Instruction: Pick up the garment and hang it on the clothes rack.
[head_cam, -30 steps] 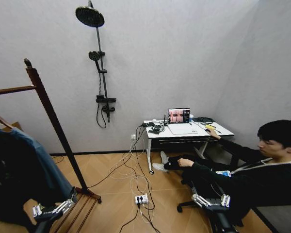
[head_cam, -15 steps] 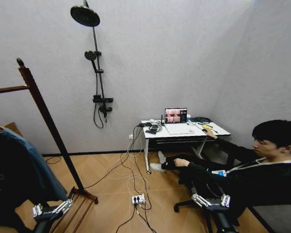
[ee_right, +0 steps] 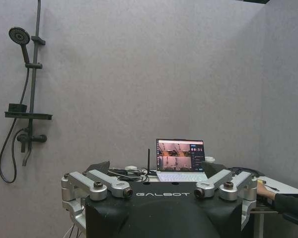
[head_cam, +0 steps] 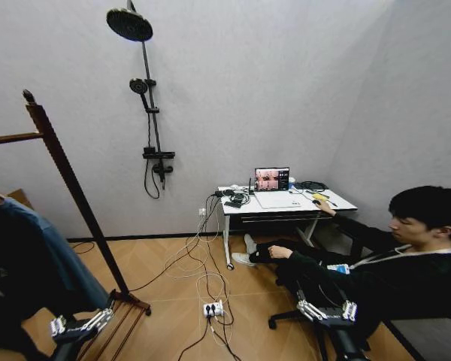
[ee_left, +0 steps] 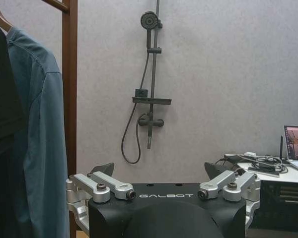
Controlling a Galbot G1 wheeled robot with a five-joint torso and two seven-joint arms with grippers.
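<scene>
At the left edge of the frame the garment hangs on the clothes rack, while left gripper and right gripper wait low, jaws apart, empty.

Far left: tall reddish-brown wooden clothes rack, dark teal soft-cloth garment hanging on it beside a black top. Behind, on the wall: black shower fitting. Right of that, white worktop carrying an open laptop.
</scene>
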